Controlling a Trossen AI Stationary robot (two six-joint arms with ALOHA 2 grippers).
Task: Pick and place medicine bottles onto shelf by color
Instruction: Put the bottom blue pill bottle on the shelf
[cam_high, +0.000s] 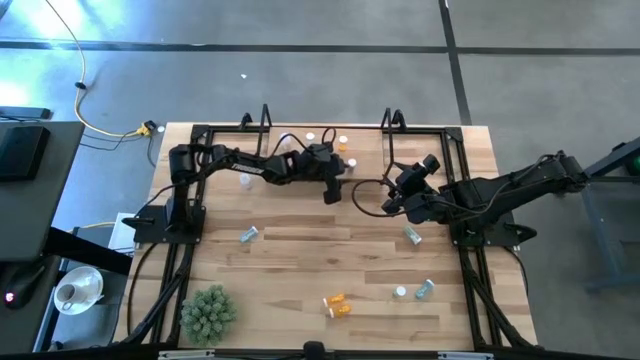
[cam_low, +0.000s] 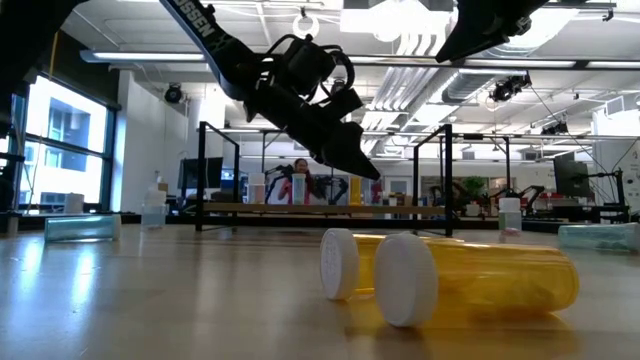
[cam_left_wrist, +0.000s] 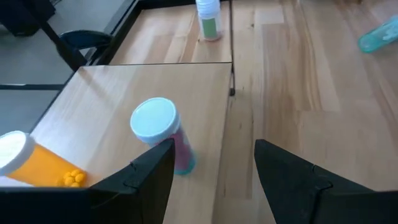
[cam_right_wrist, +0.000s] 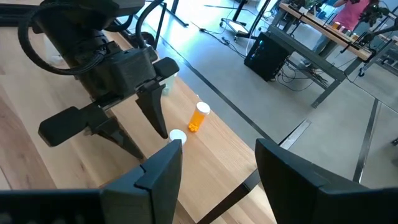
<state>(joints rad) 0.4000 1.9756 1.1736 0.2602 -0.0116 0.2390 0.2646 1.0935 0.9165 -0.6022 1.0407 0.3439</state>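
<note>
The dark left arm reaches across from its base, elbow bent, its two-finger left gripper (cam_high: 331, 193) tilted downward, fingers spread apart with nothing between them. The dark right arm stretches in from the opposite side, its right gripper (cam_high: 388, 203) facing the left one, near it but apart, fingers likewise spread and empty.

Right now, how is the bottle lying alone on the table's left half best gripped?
Take the teal bottle across its body, from straight above: it lies on its side, with both long sides free.
</note>
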